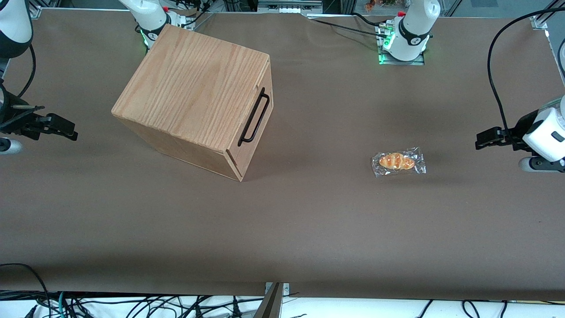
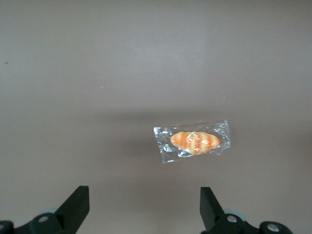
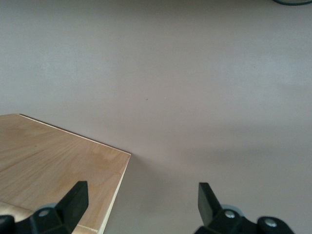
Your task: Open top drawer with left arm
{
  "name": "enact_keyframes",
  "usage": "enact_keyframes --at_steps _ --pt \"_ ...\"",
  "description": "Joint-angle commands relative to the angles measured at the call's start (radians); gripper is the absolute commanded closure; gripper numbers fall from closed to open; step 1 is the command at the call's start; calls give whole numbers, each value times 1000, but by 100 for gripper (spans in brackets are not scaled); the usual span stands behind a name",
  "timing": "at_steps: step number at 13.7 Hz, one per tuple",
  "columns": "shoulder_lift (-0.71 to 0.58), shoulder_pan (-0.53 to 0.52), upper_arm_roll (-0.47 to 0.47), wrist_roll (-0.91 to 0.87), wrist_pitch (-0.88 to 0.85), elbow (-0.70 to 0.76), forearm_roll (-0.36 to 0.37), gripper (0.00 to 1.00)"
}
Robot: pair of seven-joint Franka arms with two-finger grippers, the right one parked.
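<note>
The cabinet (image 1: 194, 95) is an oak-grain cube with fine straight grain on its top, set askew on the matte brown desk (image 1: 309, 221), nearer the edge farthest from the front camera and toward the parked arm's end. Its top drawer (image 1: 252, 128) sits shut, flush with the cabinet face — only a thin seam marks it off. On the drawer front runs a long, thin black metal bar handle (image 1: 254, 117), bent in at both ends and about half as wide as the face.

The left arm (image 1: 545, 132) is bulky, white and smooth, with a loose black cable looping above it; it hangs at the working arm's edge of the desk. Its gripper (image 1: 481, 141) points down over the desk, well apart from the cabinet. In the wrist view the gripper (image 2: 145, 204) has its two black wedge-shaped fingers (image 2: 77, 204) spread wide, with nothing between them.

Between gripper and cabinet, near the gripper, lies a bun (image 1: 397, 161) (golden, ridged, glossy) sealed in a crinkled clear wrapper (image 2: 195, 141), flat on the desk.
</note>
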State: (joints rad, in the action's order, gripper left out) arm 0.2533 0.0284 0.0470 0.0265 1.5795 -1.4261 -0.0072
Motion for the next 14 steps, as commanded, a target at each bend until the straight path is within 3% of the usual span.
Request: enact_keyframes --at_steps 1,4,10,14 --pt "-9 1 -27 -10 -1 6 -19 0" --pt "-8 2 -59 -28 -1 4 -89 0" --pt "1 13 -272 -271 -3 3 -91 0" --pt "26 144 -328 -482 2 4 -83 0"
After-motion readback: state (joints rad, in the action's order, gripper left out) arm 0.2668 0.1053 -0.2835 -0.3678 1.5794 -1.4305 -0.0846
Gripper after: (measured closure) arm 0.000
